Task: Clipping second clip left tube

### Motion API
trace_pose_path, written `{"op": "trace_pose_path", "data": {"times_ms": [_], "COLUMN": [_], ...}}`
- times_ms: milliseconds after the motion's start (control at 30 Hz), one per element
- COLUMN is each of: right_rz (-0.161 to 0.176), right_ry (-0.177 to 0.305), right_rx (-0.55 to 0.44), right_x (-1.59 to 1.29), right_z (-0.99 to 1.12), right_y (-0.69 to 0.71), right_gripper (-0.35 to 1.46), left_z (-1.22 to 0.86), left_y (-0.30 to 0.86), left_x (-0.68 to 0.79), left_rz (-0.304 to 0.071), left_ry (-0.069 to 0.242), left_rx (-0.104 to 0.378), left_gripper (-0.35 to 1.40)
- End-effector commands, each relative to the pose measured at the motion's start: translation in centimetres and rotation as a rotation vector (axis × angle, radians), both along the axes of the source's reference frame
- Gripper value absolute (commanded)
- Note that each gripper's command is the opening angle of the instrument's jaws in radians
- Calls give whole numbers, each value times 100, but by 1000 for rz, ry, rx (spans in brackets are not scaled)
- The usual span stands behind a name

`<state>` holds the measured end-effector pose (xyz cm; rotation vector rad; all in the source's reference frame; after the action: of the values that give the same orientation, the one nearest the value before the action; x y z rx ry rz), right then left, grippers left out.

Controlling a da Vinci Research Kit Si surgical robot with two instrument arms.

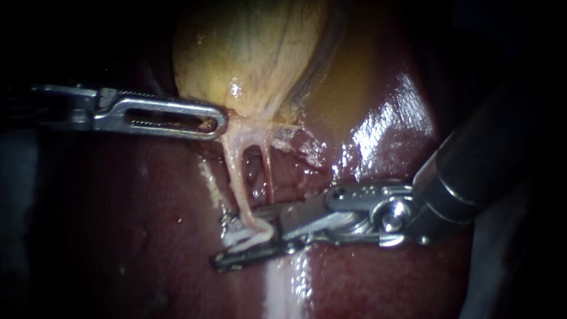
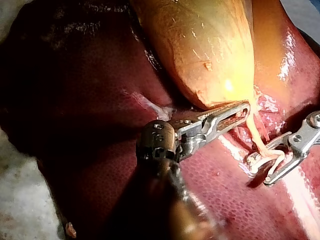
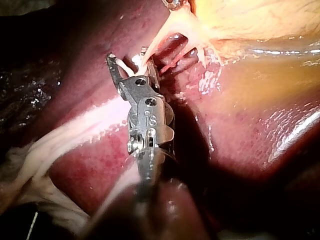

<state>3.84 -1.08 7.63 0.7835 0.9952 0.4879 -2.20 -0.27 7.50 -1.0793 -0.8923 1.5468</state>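
The yellow gallbladder (image 1: pixel 254 53) lies on the dark red liver (image 1: pixel 118 224). From its neck two tubes run down: the pale, thicker left tube (image 1: pixel 236 171) and the thin reddish right tube (image 1: pixel 267 171). My left instrument (image 1: pixel 220 123) comes in from the left, its slotted jaws shut on the gallbladder's neck (image 1: pixel 233 121), holding it taut. My right instrument (image 1: pixel 223 241) stands with its jaws apart around the lower end of the left tube, and a white clip (image 1: pixel 239 237) lies between them. The left wrist view shows that same straddle (image 2: pixel 257 171).
A pale, wet streak (image 1: pixel 280 283) runs down the liver below the right instrument's jaws. Glistening liver (image 1: pixel 390 118) rises to the right of the gallbladder. The right instrument's dark shaft (image 1: pixel 490 153) crosses the view's right side.
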Motion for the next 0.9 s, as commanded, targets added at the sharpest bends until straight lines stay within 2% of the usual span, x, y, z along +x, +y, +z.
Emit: {"op": "trace_pose_path", "data": {"times_ms": [33,433,667,900], "right_rz": [3,6,17,7], "right_ry": [-1,-8,-12,-7], "right_rx": [4,42,68,73], "right_x": [1,-1,-6,-7], "right_z": [1,4,5,6], "right_y": [0,-2,-2,-4], "right_gripper": [31,-35,-35,-35], "left_z": [1,1,1,3], "left_y": [0,0,0,1], "left_x": [0,-1,-1,0], "left_rz": [0,0,0,1], "left_ry": [0,1,0,0], "left_rx": [0,0,0,0], "left_gripper": [-35,-35,-35,-35]}}
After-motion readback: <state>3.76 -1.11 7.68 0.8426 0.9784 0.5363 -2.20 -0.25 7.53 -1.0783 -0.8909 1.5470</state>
